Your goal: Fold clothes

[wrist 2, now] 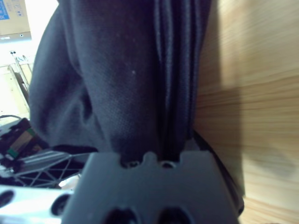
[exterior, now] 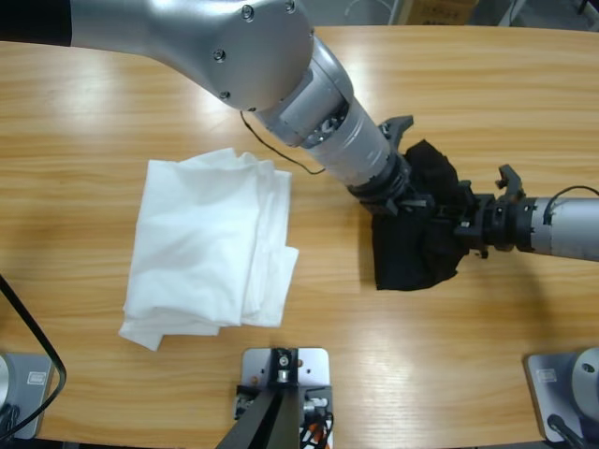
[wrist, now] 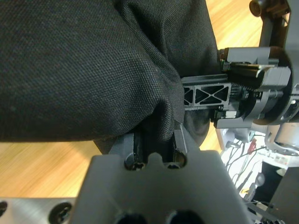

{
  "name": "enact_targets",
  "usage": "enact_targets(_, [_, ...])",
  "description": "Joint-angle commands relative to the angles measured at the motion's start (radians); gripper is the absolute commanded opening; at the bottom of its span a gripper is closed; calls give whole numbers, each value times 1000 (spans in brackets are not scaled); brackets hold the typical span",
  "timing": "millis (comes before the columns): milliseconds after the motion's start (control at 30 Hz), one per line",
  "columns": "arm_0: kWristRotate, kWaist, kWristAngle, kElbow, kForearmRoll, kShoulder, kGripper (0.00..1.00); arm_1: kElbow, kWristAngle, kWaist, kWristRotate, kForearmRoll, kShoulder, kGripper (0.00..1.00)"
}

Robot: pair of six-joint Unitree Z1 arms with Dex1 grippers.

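Black polo shirt [exterior: 416, 238] bunched in compact heap on right half of wooden table [exterior: 94, 112], long axis running roughly top to bottom in high view. Left gripper [exterior: 404, 198] reaches down from upper left, jaws pinching fold at heap's left side. Right gripper [exterior: 468, 223] enters from right edge, jaws clamped on heap's right side. Both grippers nearly touch, shirt between them. White folded garment pile [exterior: 211, 248] lies well apart on left. No containers visible on table.
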Motion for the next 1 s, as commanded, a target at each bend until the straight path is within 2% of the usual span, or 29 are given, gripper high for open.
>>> enact_targets(33, [73,-40,41,-41,66,65,0,-1,10,16,-47,91,-110,0])
enact_targets(133, [199,-40,103,-230,303,65,0,-26,0,45,-37,248,-220,0])
enact_targets(200, [281,-40,148,-360,478,83,0,-58,-46,96,-22,336,-275,0])
enact_targets(267, [322,-42,196,-417,587,83,0,-96,-54,125,-16,369,-282,0])
enact_targets(367, [346,-47,247,-422,666,55,0,-219,-97,229,9,454,-267,0])
enact_targets(500, [331,-47,275,-340,670,-5,0,-365,-131,339,36,473,-165,0])
enact_targets(633, [275,-35,366,-154,671,-106,0,-561,-140,411,39,553,-52,0])
enact_targets(1000, [255,90,510,203,629,-409,0,-882,-150,579,64,736,103,0])
